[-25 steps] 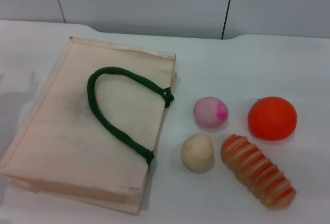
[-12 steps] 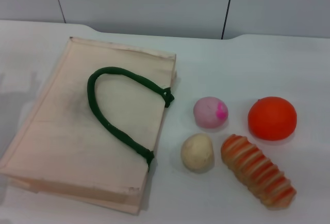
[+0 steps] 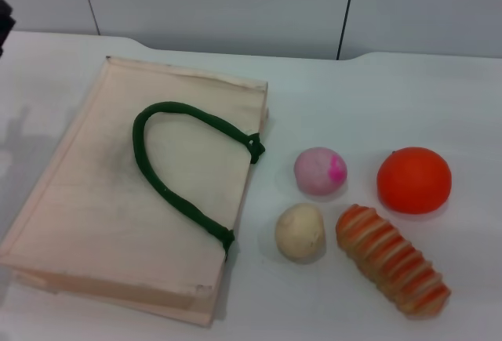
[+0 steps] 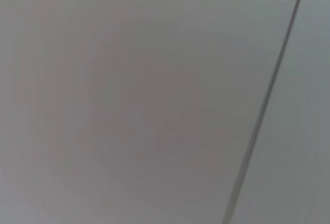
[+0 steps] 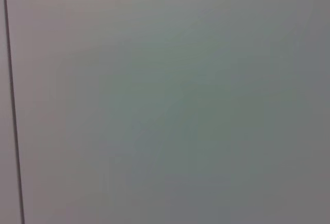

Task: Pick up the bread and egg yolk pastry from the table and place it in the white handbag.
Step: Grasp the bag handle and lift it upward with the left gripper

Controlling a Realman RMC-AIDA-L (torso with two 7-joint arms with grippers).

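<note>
Bread (image 3: 392, 270) lies toward the bench's near right corner in the head view, its long axis running on a slant from the middle of the bench out toward that corner. The egg yolk pastry (image 3: 300, 231) sits just beside the bread's inner end, on the side facing the white handbag (image 3: 102, 200), close to it but apart. The handbag lies flat over the left half of the bench (image 3: 329, 98), its green handle (image 3: 176, 165) looped on top and its mouth apparently along the edge nearest the food. A pink ball (image 3: 320, 170) and an orange ball (image 3: 414, 179) rest farther back, behind the pastry and bread. Only a dark sliver at the far left edge may belong to the left arm; neither gripper shows, so whether either is apart or together cannot be told. Judging by position, both foods lie on the right arm's side, so that arm looks nearer, and a grasp across the loaf's short width would suit its slant.

Left wrist view: only a plain grey panel (image 4: 129, 105) with one dark seam; no gripper, no food.

Right wrist view: likewise a blank grey-green panel (image 5: 180, 105) with a seam at one edge, nothing of the task.
</note>
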